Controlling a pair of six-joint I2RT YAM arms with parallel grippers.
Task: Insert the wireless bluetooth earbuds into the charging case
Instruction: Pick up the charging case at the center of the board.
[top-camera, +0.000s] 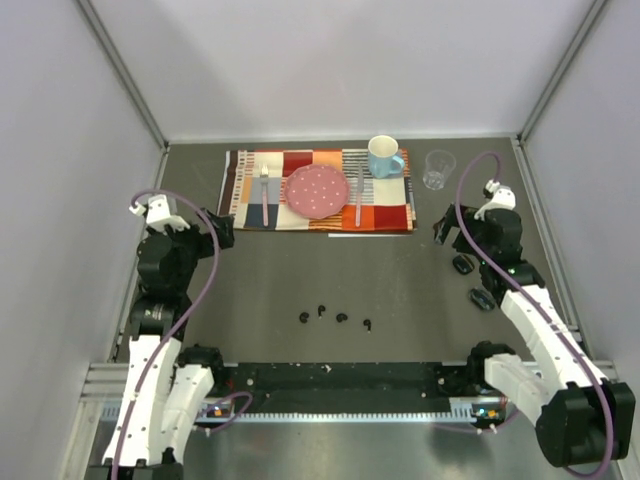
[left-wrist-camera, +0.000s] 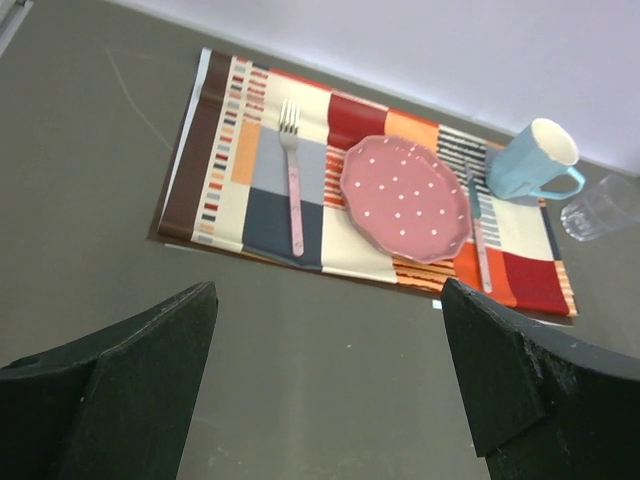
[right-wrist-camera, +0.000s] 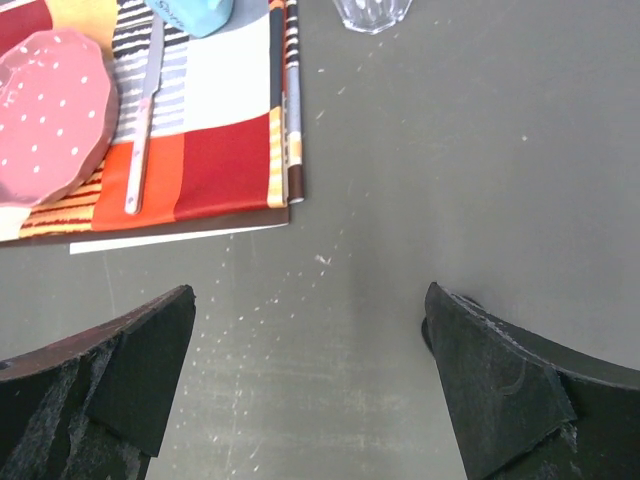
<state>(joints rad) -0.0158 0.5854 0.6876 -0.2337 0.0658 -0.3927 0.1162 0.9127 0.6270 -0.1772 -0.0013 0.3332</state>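
Note:
Several tiny black earbuds (top-camera: 342, 318) lie in a loose row on the dark table, near the front middle. Two black oval charging cases (top-camera: 462, 264) (top-camera: 482, 298) rest at the right, just in front of my right gripper (top-camera: 445, 228). That gripper hovers open over bare table (right-wrist-camera: 308, 300), with nothing between its fingers. My left gripper (top-camera: 222, 230) is at the left, well behind the earbuds. It is also open and empty (left-wrist-camera: 328, 300) and faces the placemat. Neither wrist view shows the earbuds.
A striped placemat (top-camera: 300, 215) at the back holds a pink dotted plate (top-camera: 317, 191), a fork (top-camera: 265, 195), a knife (top-camera: 358, 195) and a blue mug (top-camera: 383, 156). A clear glass (top-camera: 438, 168) stands to its right. Grey walls close in both sides.

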